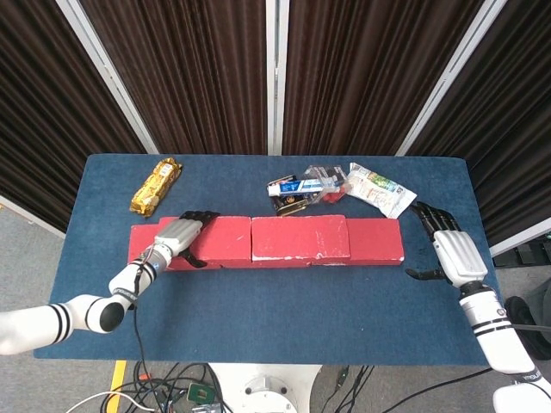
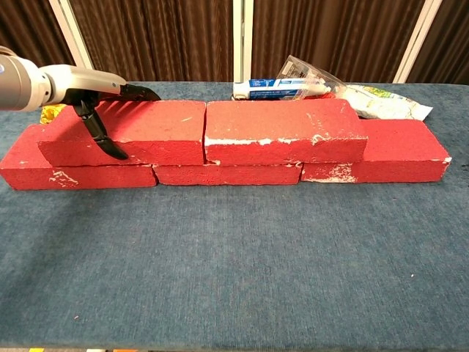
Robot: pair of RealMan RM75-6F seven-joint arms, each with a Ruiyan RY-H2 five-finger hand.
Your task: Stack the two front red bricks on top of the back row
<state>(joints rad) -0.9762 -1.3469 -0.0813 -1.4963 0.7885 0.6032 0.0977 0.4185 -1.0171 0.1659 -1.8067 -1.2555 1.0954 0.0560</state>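
Three red bricks form a bottom row (image 2: 396, 158) across the blue table. Two more red bricks lie on top of it: the left upper brick (image 2: 157, 128) (image 1: 224, 241) and the right upper brick (image 2: 282, 128) (image 1: 300, 238), end to end. My left hand (image 1: 176, 234) (image 2: 88, 92) grips the left upper brick near its left end, fingers over the top and thumb on the front face. Just right of the row's right end, my right hand (image 1: 452, 249) rests with fingers spread, holding nothing. The chest view does not show it.
A gold snack packet (image 1: 157, 184) lies behind the row at the left. Several small packets (image 1: 306, 188) and a white-green bag (image 1: 379, 189) lie behind it at the right. Dark curtains stand behind the table. Blue cloth (image 2: 234, 264) stretches in front of the bricks.
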